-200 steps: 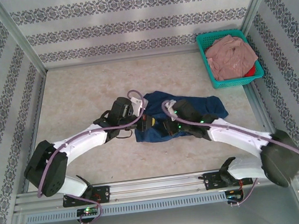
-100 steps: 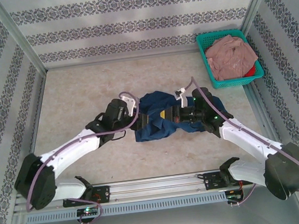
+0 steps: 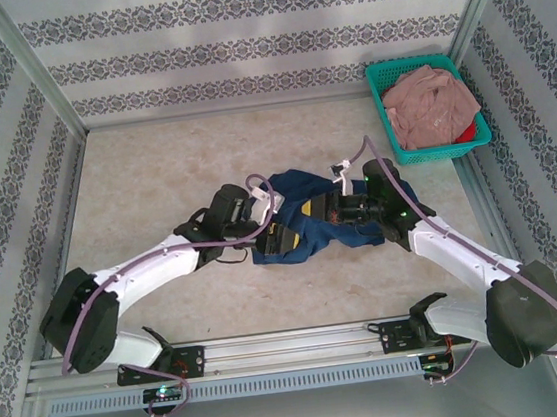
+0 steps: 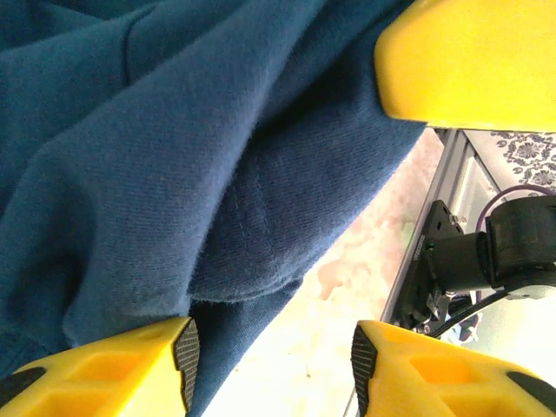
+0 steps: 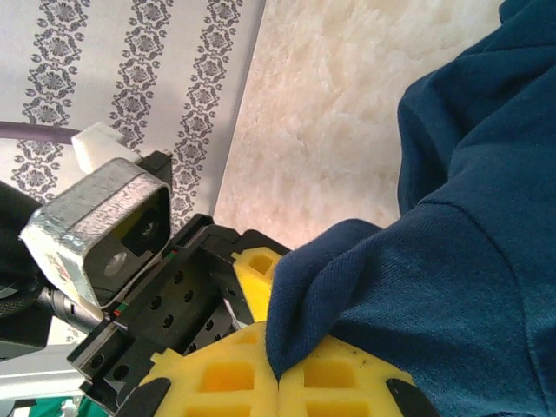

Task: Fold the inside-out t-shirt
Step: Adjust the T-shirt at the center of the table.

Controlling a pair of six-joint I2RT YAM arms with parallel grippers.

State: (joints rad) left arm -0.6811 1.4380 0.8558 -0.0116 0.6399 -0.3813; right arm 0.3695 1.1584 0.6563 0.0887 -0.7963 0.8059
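Now left pincer (image 4: 271, 352) spread, moved in against t-shirt (image 3: 294, 185), right pincer (image 5: 278, 375) pinching it.

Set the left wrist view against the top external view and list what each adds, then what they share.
Left wrist view: the left gripper open, its yellow fingers apart at the t-shirt hem, whose stitched seam is clear. Top external view: the whole bunched t-shirt between both arms, the right gripper on it, and the green basket with a pink garment at far right. Shared: the navy t-shirt and the left gripper at its near-left edge.
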